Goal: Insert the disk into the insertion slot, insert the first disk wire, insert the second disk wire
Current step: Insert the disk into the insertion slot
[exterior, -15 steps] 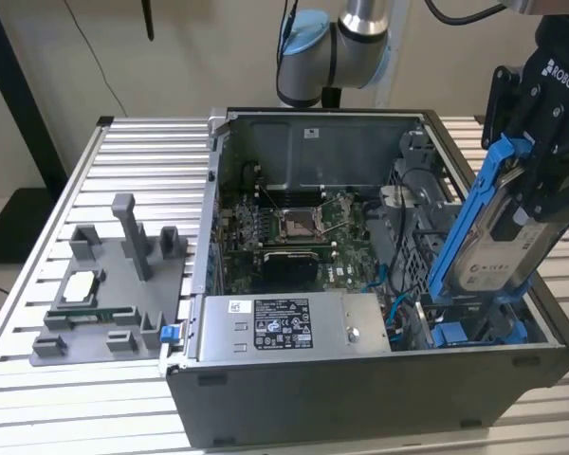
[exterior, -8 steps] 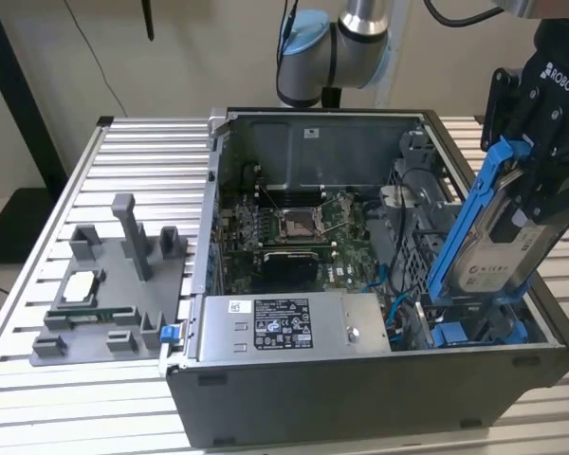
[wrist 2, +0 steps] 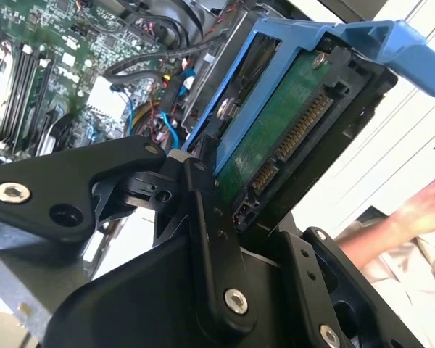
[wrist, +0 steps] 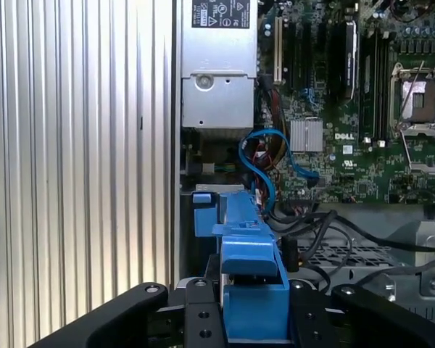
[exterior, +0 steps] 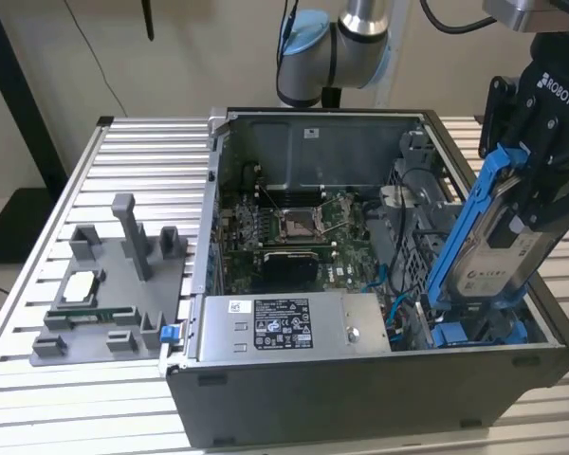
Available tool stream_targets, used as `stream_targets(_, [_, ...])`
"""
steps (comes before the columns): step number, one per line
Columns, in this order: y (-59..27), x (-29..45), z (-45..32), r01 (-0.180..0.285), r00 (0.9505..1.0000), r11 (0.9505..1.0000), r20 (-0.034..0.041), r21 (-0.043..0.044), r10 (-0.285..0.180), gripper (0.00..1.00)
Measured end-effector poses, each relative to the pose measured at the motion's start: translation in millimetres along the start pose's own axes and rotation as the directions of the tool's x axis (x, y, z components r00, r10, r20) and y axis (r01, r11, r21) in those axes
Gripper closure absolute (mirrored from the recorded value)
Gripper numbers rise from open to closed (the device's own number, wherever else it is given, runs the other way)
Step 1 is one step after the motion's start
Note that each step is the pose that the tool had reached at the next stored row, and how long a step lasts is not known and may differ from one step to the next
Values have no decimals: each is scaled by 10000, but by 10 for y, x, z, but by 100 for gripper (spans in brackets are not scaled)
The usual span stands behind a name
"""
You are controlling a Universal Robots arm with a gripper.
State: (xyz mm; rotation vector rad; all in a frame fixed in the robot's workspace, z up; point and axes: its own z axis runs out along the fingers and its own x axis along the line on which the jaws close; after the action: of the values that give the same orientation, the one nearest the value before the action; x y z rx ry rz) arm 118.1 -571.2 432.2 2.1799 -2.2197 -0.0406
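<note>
My gripper (exterior: 526, 204) clamps one tilted disk (exterior: 498, 261); its lower end is hard to make out at the insertion slot (exterior: 479, 332).

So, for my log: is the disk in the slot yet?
Not seated. The disk is tilted in the gripper, its lower end at the slot, the rest sticking up.

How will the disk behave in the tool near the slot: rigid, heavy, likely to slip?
The disk looks like a rigid metal slab, probably dense for its size. Its blue frame is thin plastic, so it may flex. Held tilted by the tool, it could pivot if nudged.
</note>
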Motion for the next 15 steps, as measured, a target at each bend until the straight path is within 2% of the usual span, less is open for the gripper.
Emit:
stream_targets(7, [-20,10,56,1,10000,10000,0,-1,-1,100])
stream_targets(15, [-21,10,65,2,10000,10000,2,-1,-2,100])
